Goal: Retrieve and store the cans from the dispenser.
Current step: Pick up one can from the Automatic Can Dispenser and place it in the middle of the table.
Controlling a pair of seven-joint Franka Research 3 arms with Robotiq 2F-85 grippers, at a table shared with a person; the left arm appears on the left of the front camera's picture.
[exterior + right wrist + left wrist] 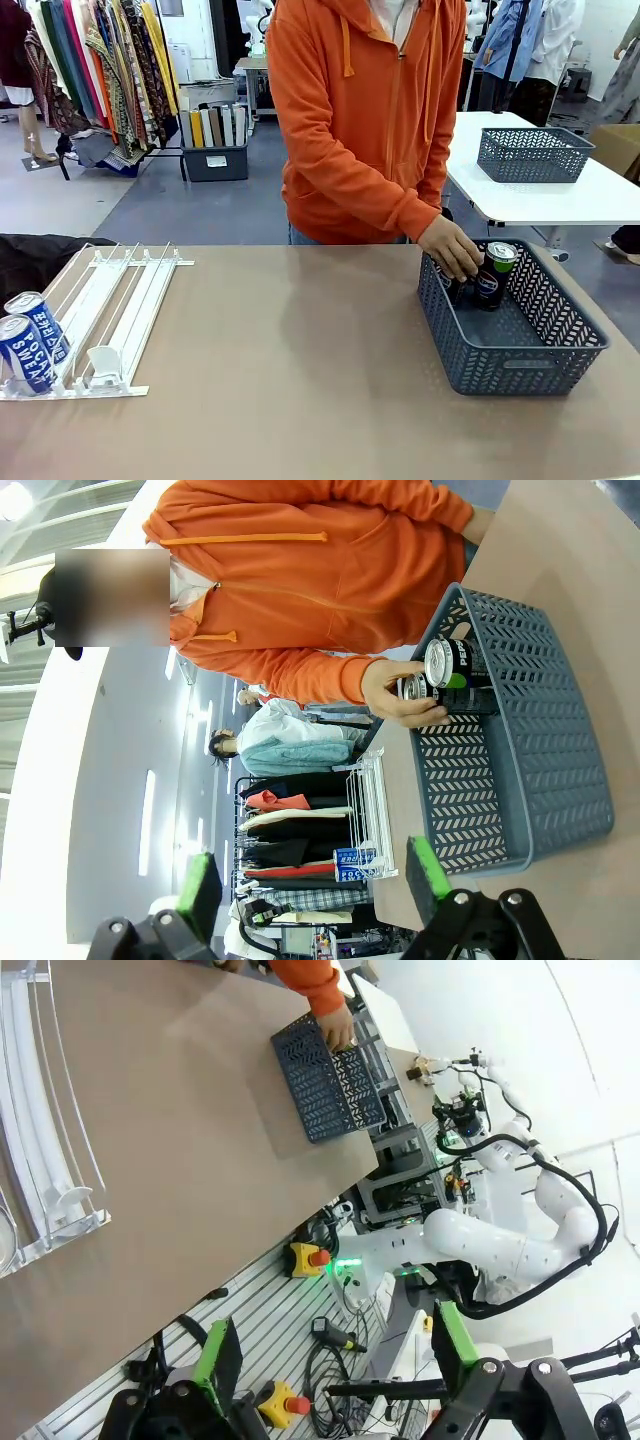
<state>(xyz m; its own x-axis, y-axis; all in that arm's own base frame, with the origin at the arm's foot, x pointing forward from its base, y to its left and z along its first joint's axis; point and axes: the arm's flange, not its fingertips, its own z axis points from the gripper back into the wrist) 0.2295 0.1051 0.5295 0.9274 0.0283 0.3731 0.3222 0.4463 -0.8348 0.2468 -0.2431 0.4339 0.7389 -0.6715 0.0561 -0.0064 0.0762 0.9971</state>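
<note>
Table [300, 380]: dispenser [110, 310] on robot's left, basket [520, 352] on right. Person's hand [452, 250] is on the dark cans [490, 282] in basket's far corner. Two blue cans [25, 352] sit at dispenser's near end. Left gripper [335, 1360] and right gripper [315, 880] both wide, empty. Suggest: left takes front can mid-body, lifts clear of stop.

Blue-and-white cans [25, 352] are seen on a white rack [120, 310], dark green-topped cans [490, 282] in a grey lattice-patterned basket [520, 365], on a tan worktop [290, 370].
</note>
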